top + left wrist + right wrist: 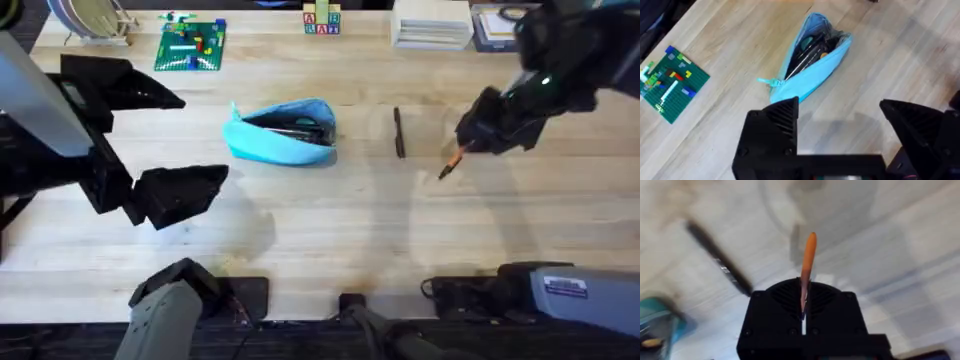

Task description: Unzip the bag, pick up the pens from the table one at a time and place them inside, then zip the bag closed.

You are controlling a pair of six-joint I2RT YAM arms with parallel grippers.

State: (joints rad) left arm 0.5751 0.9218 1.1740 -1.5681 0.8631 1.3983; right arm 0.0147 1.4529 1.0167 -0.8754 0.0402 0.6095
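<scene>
Two pens noted: black pen flat on tabletop just right of bag; orange pen clamped in right gripper, raised farther right of bag. Bag unzipped, mouth gaping, dark items inside. Left gripper spread wide, holding nothing, left of bag.

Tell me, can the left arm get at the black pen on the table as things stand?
Probably not easily: the black pen lies beyond the bag, nearer the right gripper. The open left gripper would have to cross over the bag.
</scene>
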